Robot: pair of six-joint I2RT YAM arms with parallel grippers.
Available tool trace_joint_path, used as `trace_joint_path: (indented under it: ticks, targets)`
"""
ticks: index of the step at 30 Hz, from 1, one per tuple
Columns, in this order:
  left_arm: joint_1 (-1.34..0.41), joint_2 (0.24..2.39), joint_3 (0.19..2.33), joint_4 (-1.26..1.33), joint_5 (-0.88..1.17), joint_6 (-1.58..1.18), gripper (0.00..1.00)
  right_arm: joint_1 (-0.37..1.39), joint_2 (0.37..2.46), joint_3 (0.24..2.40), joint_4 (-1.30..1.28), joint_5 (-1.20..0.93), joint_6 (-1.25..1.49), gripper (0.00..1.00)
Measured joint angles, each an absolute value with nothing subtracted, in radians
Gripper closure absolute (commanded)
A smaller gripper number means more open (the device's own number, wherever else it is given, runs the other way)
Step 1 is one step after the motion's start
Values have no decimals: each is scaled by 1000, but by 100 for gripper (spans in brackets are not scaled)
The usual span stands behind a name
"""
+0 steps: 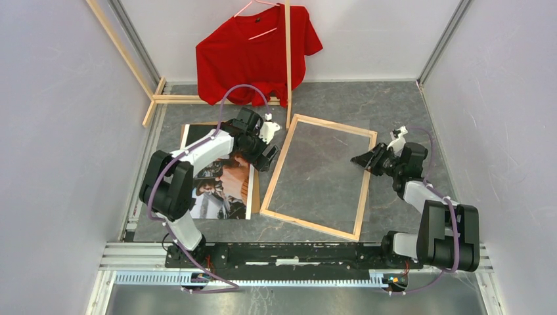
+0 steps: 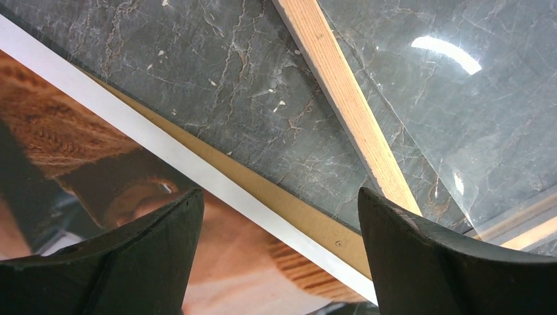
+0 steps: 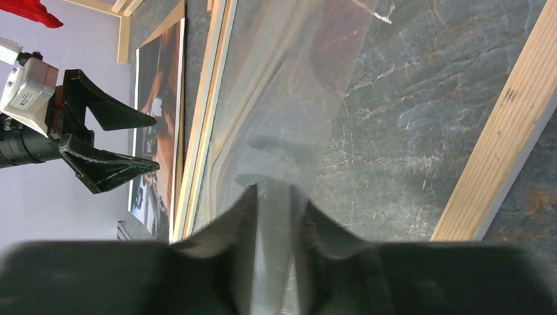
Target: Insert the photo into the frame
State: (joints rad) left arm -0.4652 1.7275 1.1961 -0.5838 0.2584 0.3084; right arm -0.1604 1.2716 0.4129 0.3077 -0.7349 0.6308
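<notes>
The photo (image 1: 223, 184) lies face up at the left on a brown cardboard sheet (image 2: 315, 220), its white border (image 2: 131, 125) showing in the left wrist view. The frame (image 1: 309, 223), bare wood up, lies in the middle with a clear sheet (image 3: 289, 98) over it. My left gripper (image 1: 266, 147) hangs open over the photo's right edge (image 2: 281, 197), holding nothing. At the frame's right rail (image 3: 499, 131), my right gripper (image 1: 364, 159) has its jaws a narrow gap apart (image 3: 279, 197), one on each side of the clear sheet's edge.
A red T-shirt (image 1: 256, 52) hangs on a pale wooden rack (image 1: 288, 59) at the back. White walls close in on both sides. The dark marble tabletop (image 1: 394, 105) shows around the frame, and the arms' metal rail (image 1: 295, 252) runs along the near edge.
</notes>
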Motion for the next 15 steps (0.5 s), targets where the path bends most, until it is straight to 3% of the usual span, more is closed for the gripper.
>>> trace_joint_path:
  ticks: [2, 3, 15]
  targets:
    - [-466, 1728, 1197, -580, 257, 308, 9, -161, 1285, 422, 323, -744, 640, 96]
    - [-466, 1729, 1198, -580, 255, 308, 9, -162, 1287, 422, 328, -749, 640, 100]
    - [-464, 1807, 1244, -566, 233, 308, 11, -163, 1078, 425, 355, -810, 777, 100]
